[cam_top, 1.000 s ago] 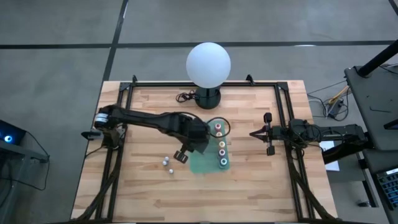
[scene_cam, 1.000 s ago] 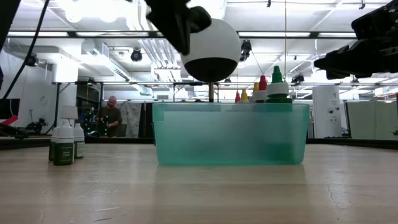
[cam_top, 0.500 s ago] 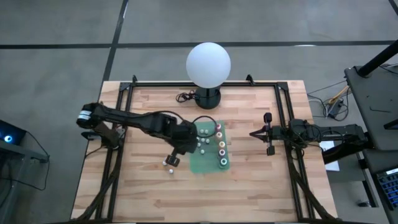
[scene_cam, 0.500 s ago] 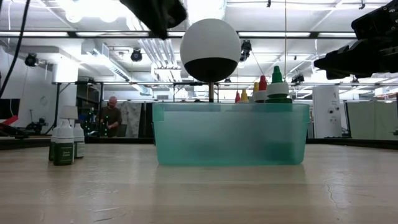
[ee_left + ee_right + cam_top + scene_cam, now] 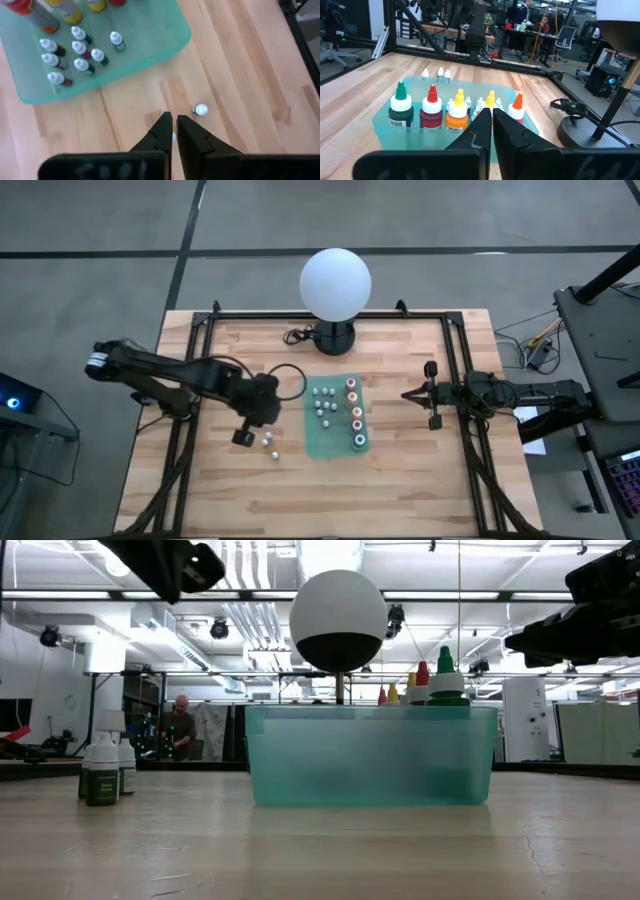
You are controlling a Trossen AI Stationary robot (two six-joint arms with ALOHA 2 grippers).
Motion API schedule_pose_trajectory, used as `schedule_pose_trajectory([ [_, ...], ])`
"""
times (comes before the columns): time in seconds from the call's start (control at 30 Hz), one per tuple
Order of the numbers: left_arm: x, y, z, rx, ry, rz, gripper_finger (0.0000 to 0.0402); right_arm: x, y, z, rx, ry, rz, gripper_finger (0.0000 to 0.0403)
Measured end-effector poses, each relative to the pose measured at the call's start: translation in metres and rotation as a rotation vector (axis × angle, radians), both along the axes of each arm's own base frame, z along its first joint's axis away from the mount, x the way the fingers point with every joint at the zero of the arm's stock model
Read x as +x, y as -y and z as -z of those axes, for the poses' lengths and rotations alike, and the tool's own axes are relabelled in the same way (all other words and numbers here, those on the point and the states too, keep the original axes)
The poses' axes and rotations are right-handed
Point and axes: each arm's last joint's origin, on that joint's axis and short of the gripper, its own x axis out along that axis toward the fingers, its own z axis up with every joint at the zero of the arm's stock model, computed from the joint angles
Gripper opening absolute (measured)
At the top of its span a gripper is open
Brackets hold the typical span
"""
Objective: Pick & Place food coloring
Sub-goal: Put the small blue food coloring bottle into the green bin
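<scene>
Left gripper (image 5: 243, 436) hangs above the table (image 5: 400, 490), just left of the green tray (image 5: 330, 442), jaws pressed together, holding nothing. In the left wrist view its fingers (image 5: 165, 131) point down at bare wood with 1 small white-capped bottle (image 5: 201, 109) standing just beside the tips. High view shows 3 small bottles (image 5: 270, 446) on the wood next to that gripper, outside the tray. Low view shows the same 3 bottles (image 5: 108, 768) standing upright, well left of the tray (image 5: 370, 755).

Inside the tray: 5 big bottles with coloured tops (image 5: 356, 416) in a row along the right side; right wrist view shows green (image 5: 400, 107), red (image 5: 431, 110), orange (image 5: 456, 116), yellow (image 5: 491, 100) and an orange-red one (image 5: 517, 106), all upright. Small whitish bottles (image 5: 324, 402) cluster in the tray's left half; 8 count in the left wrist view (image 5: 75, 52).

Right gripper (image 5: 408, 394) waits well right of the tray, off the table surface, jaws pressed together, empty; its fingers (image 5: 487, 129) point at the tray.

Globe lamp (image 5: 335, 285) stands at the far edge of the table, cable (image 5: 296, 336) beside its base. A person (image 5: 180, 725) is in the room far behind.
</scene>
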Motion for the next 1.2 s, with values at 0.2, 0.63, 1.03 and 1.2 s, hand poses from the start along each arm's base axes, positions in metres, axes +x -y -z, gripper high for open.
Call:
schedule_pose_trajectory([
  [0.2, -0.024, -0.005, -0.005, -0.006, 0.017, 0.002, 0.0, 0.0, 0.0, 0.0, 0.002, 0.0, 0.001, 0.0009],
  [0.63, -0.057, -0.009, 0.005, -0.056, -0.004, 0.076, 0.0, 0.0, 0.0, 0.0, 0.001, 0.0, 0.001, 0.0009],
  [1.03, -0.054, -0.003, 0.04, -0.094, -0.139, 0.16, 0.0, 0.0, 0.0, 0.0, 0.002, -0.001, 0.001, 0.0009],
  [1.2, -0.046, 0.0, 0.047, -0.11, -0.203, 0.059, 0.0, 0.0, 0.0, 0.0, 0.001, 0.0, 0.001, 0.0009],
])
